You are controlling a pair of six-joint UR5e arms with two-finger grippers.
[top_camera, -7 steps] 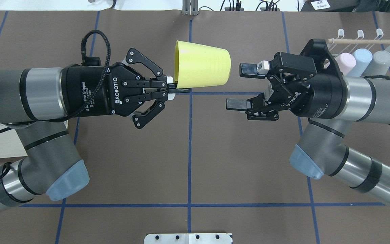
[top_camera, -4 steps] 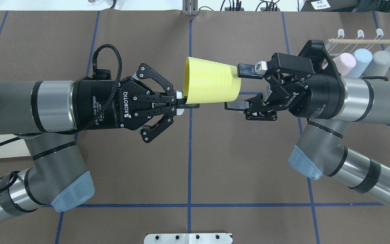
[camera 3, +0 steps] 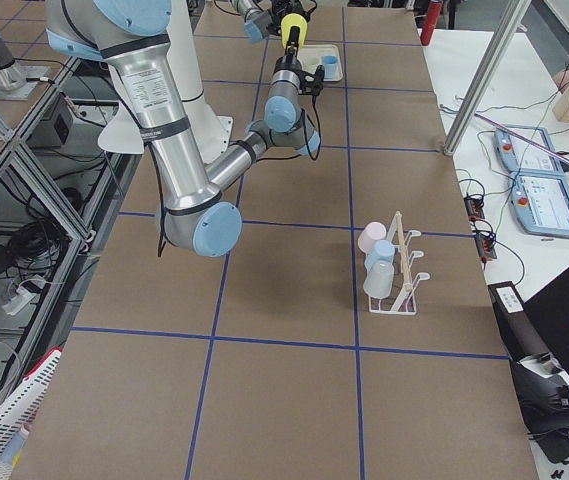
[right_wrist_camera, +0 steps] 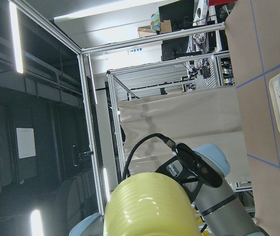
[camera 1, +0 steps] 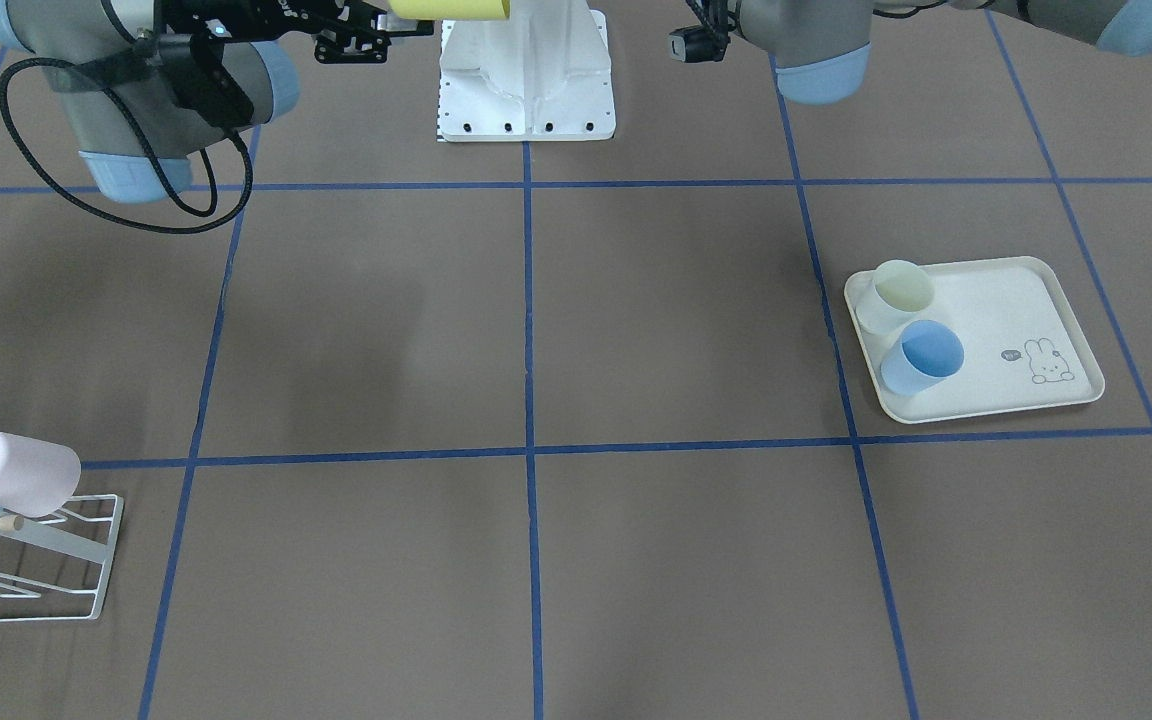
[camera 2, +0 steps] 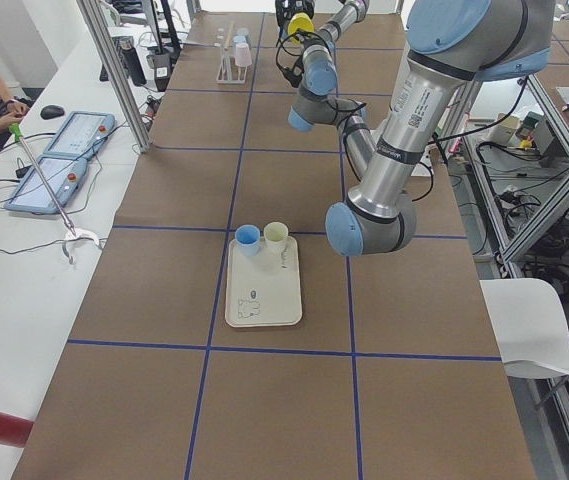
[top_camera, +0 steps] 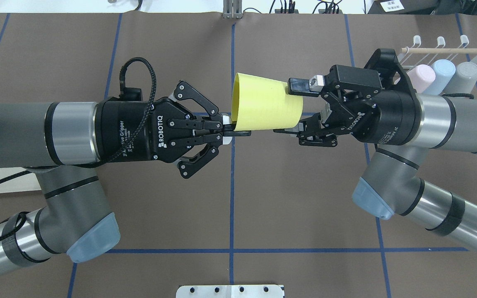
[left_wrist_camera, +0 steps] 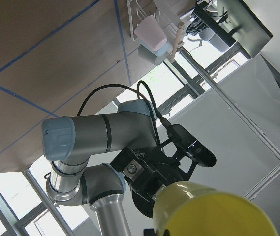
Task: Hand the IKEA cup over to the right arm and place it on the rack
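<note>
The yellow cup [top_camera: 265, 105] is up in the air over the middle of the table [top_camera: 304, 207], lying on its side. The left gripper [top_camera: 237, 131] holds it. Its two fingers are pinched tight on the cup's wall at the open end.

The right gripper [top_camera: 294, 108] faces it from the other side. Its fingers are spread wide, one on each side of the cup's closed bottom end. I cannot tell if they touch the cup, but they do not look squeezed in on it.

So the first part looks done: the cup is off the table and sits at the meeting spot between the two arms. The pass itself is only half way. The right fingers need to close on the cup, and then the left fingers need to let go.

After that comes the last part. The rack [top_camera: 440, 40] stands at the far right of the table, behind the right arm. A pink cup [top_camera: 422, 76], a light blue cup [top_camera: 441, 72] and a grey cup [top_camera: 468, 74] already sit on it, so the yellow one must find a free prong.

On the left arm's side, a tray [camera 1: 1036, 300] holds two more cups: a pale one [camera 1: 901, 290] and a blue one [camera 1: 926, 355].
</note>
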